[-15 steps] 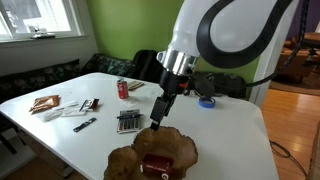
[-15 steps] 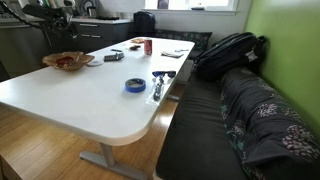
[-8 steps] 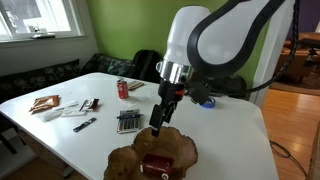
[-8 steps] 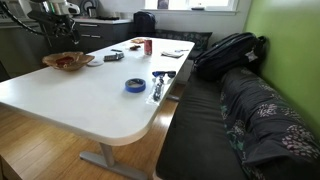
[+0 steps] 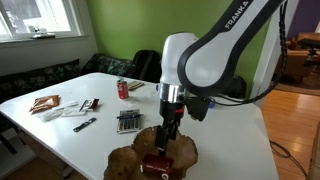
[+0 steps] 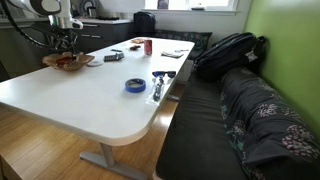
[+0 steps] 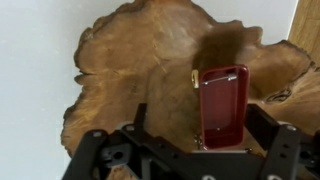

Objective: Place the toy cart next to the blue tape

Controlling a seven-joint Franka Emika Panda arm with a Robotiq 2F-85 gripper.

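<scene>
Toy cart (image 7: 222, 105): small dark red boxy toy w/ rounded corners, long side running top to bottom, right of centre in wrist view, lying in wooden bowl (image 7: 130, 60). In an exterior view, seen at bottom centre. Blue tape (image 6: 135, 86): bright blue ring, flat on white table (image 6: 90, 105), approx. mid-frame, well apart from bowl.
</scene>
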